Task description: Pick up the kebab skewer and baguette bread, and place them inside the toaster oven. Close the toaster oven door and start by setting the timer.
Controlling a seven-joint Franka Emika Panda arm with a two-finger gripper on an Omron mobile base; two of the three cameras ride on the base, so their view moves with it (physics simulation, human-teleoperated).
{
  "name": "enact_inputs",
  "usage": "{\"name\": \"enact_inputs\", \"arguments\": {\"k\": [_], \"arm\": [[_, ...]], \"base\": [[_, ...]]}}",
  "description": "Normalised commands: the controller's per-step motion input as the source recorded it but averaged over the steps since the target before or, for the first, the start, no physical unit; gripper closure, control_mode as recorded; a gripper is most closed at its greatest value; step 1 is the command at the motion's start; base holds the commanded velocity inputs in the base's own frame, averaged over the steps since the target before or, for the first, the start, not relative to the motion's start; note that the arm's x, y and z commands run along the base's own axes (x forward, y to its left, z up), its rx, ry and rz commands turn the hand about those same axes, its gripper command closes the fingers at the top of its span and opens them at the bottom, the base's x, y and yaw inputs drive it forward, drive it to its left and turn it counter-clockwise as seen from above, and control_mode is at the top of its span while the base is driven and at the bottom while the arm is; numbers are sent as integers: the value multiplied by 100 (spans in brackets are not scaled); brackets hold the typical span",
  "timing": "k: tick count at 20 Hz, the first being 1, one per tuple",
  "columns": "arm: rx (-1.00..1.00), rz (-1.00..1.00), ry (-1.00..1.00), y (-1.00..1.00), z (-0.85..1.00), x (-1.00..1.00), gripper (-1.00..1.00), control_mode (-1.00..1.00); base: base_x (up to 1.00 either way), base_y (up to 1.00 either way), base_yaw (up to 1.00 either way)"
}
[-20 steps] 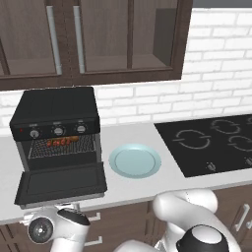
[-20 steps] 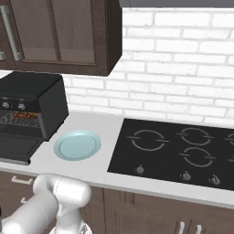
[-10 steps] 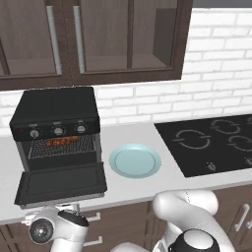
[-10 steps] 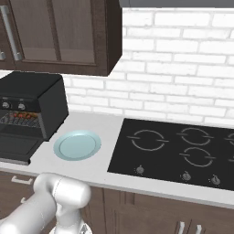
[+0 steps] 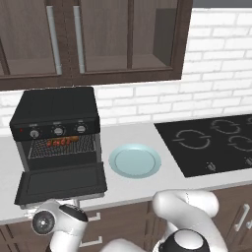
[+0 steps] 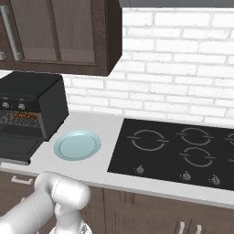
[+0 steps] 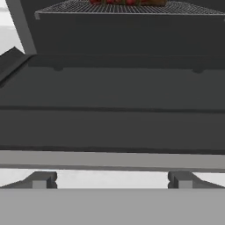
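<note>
Left base view: the toaster oven stands at the surface's left end, kebab skewer and possibly the baguette bread on its rack, toaster oven door folded flat. Fingers spread, low before the handle. Best move: hook under the front edge, swing up evenly. Bread is hard to distinguish; fingertips visible in the hand view.

Toaster oven door folded down flat, stopping short of the counter edge and blocking a low approach from the front. Above it, open oven mouth, wire rack already carrying food. Bare counter between pale blue plate and cooktop. Upper cabinets overhanging the toaster oven.
</note>
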Motion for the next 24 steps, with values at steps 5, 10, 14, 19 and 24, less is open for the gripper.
{"name": "enact_inputs", "arguments": {"k": [5, 10, 14, 19, 24], "arm": [[0, 0, 0, 0, -31, 1, -100, -100], [0, 0, 0, 0, -32, 0, -100, -100], [0, 0, 0, 0, -21, 0, -100, -100], [0, 0, 0, 0, -5, 7, -100, -100], [0, 0, 0, 0, -3, 20, -100, -100]], "base": [[0, 0, 0], [0, 0, 0], [0, 0, 0], [0, 0, 0], [0, 0, 0]]}}
